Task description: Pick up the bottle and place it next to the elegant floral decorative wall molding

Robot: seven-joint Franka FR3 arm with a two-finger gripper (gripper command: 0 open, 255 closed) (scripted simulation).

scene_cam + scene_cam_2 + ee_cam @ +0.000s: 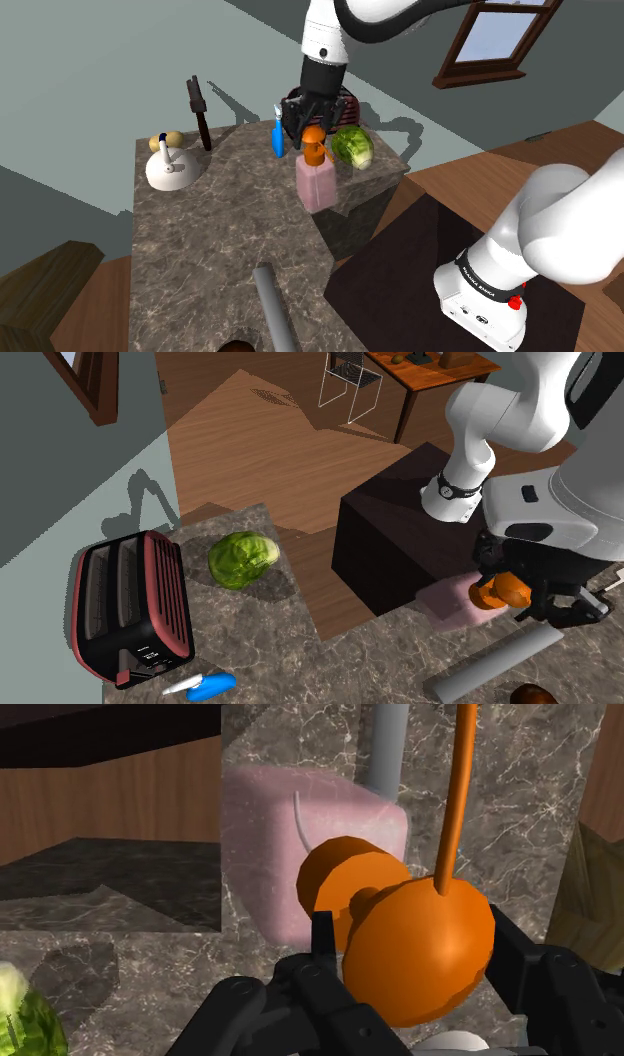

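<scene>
Shoulder view: the gripper [313, 133] hangs directly over the bottle [318, 184], which stands upright near the counter's [215, 235] edge, beside a lettuce [352, 147]. Second exterior view: a toaster [130, 607] sits well apart. Wrist view: 2 fingers [323, 949] pinch the bottle's orange pump top, with wooden floor beyond.

A: What sits on the marbled table [220, 230]?
B: 1 toaster [130, 607], 1 green cabbage [243, 559], 1 small blue bottle [278, 138], 1 white kettle [168, 172], 1 grey cylinder [275, 305], and the pink bottle [318, 185] near its edge
</scene>
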